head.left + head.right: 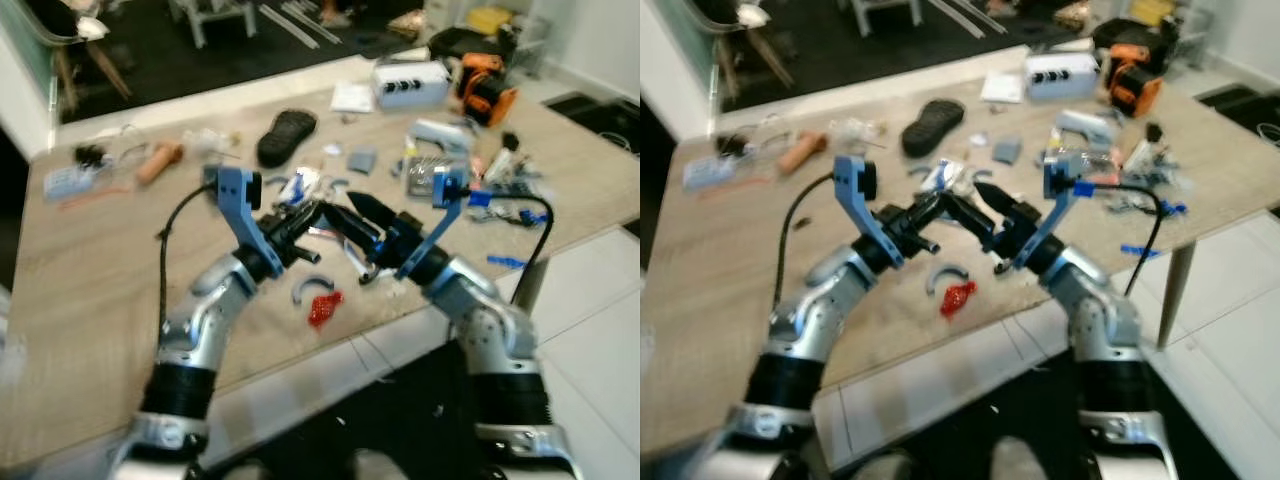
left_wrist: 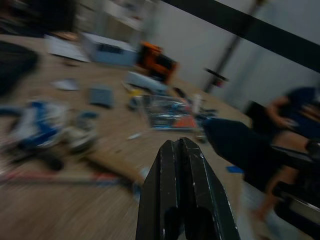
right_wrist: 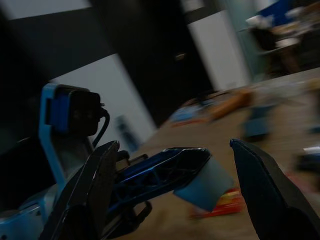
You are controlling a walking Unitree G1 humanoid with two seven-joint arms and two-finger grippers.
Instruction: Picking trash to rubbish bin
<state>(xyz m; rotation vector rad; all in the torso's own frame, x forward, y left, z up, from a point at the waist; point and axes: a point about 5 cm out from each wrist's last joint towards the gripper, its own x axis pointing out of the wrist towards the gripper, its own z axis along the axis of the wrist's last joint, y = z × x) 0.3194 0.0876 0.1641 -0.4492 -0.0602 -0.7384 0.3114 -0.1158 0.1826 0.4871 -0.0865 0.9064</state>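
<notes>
A: Head pair looks down and forward over the worktop, both eyes sharing that cluttered top.
B: Wrist cams sit low, close. Left faces along the worktop; right faces the left pincer.

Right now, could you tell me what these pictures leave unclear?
- Rubbish bin: where it stands cannot be told.
- Crumpled blue-white wrapper: head views, partly hidden behind the left gripper.
- Red scrap: blurred; material unclear.
- Left gripper: shut, nothing between the fingers.
- Right gripper: open.
</notes>
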